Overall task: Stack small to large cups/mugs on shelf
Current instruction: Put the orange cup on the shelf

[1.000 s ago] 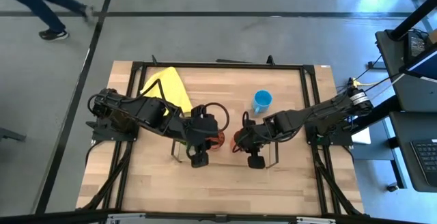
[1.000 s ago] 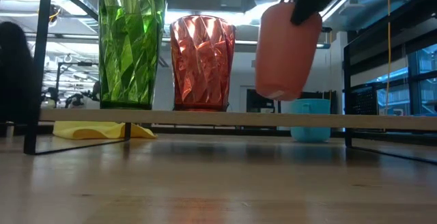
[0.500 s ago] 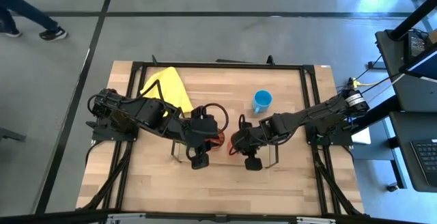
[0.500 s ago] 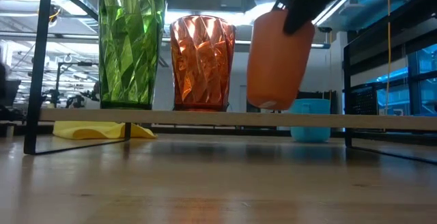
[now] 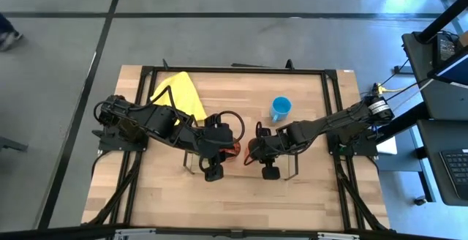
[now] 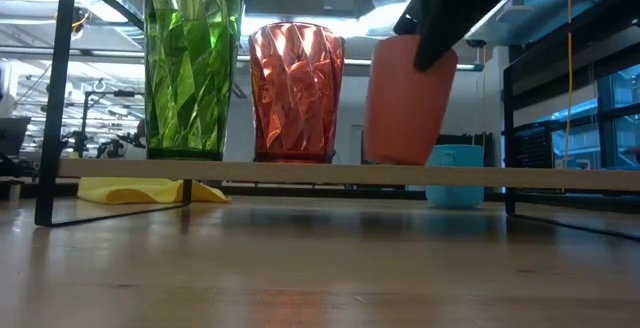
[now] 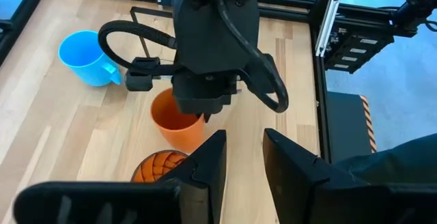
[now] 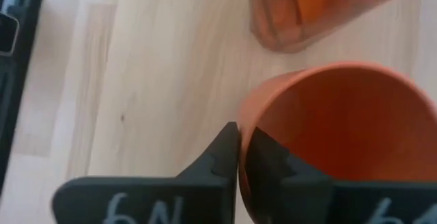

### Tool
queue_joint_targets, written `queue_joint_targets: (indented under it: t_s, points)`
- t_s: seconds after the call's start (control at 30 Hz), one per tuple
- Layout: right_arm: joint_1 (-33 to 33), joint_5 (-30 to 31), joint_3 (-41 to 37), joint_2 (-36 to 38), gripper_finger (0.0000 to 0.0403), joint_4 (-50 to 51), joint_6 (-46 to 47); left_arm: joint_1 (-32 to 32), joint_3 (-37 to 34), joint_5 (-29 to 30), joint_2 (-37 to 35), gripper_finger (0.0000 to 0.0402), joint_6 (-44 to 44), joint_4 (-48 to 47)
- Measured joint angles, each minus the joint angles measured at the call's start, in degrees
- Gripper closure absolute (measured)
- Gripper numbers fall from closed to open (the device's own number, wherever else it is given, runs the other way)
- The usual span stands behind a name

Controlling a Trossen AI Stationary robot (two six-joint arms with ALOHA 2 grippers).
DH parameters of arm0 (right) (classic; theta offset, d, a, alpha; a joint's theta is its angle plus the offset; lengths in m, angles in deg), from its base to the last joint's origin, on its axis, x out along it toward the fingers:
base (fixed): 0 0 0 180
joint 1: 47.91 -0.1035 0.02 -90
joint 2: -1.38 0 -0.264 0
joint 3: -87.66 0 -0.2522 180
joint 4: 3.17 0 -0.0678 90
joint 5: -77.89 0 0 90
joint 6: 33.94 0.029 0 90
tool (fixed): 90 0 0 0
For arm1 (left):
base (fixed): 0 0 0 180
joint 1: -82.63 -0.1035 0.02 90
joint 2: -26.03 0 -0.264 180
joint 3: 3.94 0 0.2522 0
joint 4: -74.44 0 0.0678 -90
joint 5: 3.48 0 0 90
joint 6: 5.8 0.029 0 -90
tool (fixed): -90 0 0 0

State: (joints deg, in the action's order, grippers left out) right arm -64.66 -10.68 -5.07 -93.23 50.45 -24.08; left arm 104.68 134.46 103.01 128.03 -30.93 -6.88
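Observation:
On the shelf's board (image 6: pixel 300 174) stand a green tumbler (image 6: pixel 192 63) and a red-orange patterned cup (image 6: pixel 296 93), each on its base. My right gripper (image 8: pixel 239 142) is shut on a plain orange cup (image 6: pixel 405 98) just right of the patterned cup. The orange cup's base is at board height; I cannot tell whether it touches. My left gripper (image 7: pixel 244 156) is open and empty above the patterned cup (image 7: pixel 160 168). A light blue mug (image 5: pixel 280 108) stands on the table behind the shelf. My right gripper pinches the orange cup's rim wall (image 8: pixel 240 118), with one finger (image 8: pixel 273 166) inside the cup and one (image 8: pixel 222 152) outside. The fingers come from above, slanting down. The cup hangs below them, mouth up and nearly upright.
A yellow cloth (image 5: pixel 179 94) lies at the table's far left. The shelf's dark wire end frames (image 6: pixel 55 88) stand at both ends of the board. The black table frame (image 5: pixel 333 123) runs along the table's edges. There is free board right of the orange cup (image 6: pixel 480 174).
My right gripper has carried the orange cup toward the table's left, closer to the patterned cup, and down. The cup was tilted and clear above the board; it now stands nearly upright with its base at the board.

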Motion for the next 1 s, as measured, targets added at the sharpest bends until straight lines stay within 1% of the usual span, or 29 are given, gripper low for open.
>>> queue_joint_targets:
  t_s: [0.1, 0.2, 0.53, 0.7, 1.0]
  points:
    - [0.02, -0.06, 0.00, -0.19, 0.0383, -1.33, -0.04, 0.00, 0.00, 0.00, 0.00, 0.0310, 0.00, -0.08]
    - [0.02, -1.73, 0.00, -0.20, 0.0381, -2.02, -0.01, 0.00, 0.00, 0.00, 0.00, 0.0310, 0.02, -0.08]
    - [0.02, -1.58, 0.00, -0.20, 0.0337, -1.93, 0.40, 0.00, 0.00, -0.02, 0.00, 0.0310, -0.22, -0.10]
    - [0.02, -0.86, 0.00, -0.20, 0.0324, -1.93, 0.91, 0.00, 0.00, -0.04, 0.00, 0.0310, -0.22, -0.12]
    - [-0.26, -0.44, 0.00, -0.20, 0.0320, -5.58, 3.25, 0.00, 0.00, -0.07, 0.00, 0.0310, -0.22, -1.15]
